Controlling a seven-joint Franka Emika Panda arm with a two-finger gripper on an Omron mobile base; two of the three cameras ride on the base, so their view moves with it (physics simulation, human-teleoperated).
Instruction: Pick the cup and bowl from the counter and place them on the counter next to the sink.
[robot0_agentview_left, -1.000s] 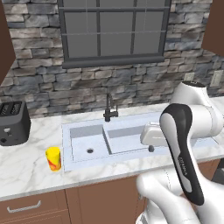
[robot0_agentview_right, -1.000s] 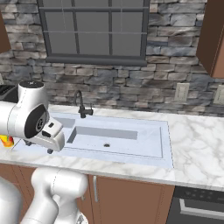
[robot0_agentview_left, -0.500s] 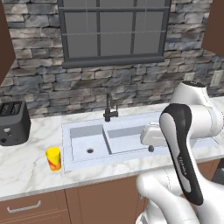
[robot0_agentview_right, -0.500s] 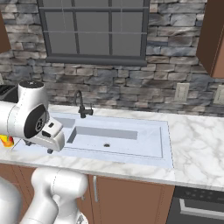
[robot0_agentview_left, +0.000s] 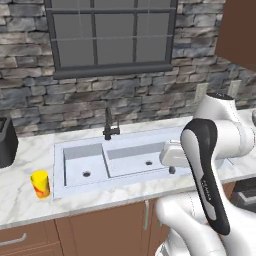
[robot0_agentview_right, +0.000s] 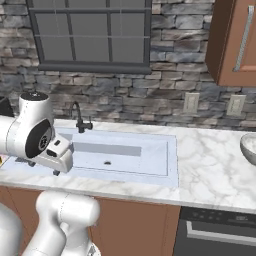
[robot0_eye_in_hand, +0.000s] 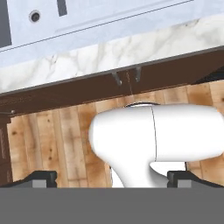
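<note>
Gripper (robot0_eye_in_hand: 112, 177) is hanging wide open, holding nothing, over the sink's (robot0_agentview_left: 120, 162) front edge. Cup (robot0_agentview_left: 40, 184) is standing upright on the counter (robot0_agentview_left: 22, 192), well off to the gripper's left; bowl (robot0_agentview_right: 249, 147) is sitting far to its right. Likely cup first: swing left, drop straight around it, close gently.

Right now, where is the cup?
In the left base view, the cup stands upright on the counter, just left of the sink, apart from its rim.
</note>
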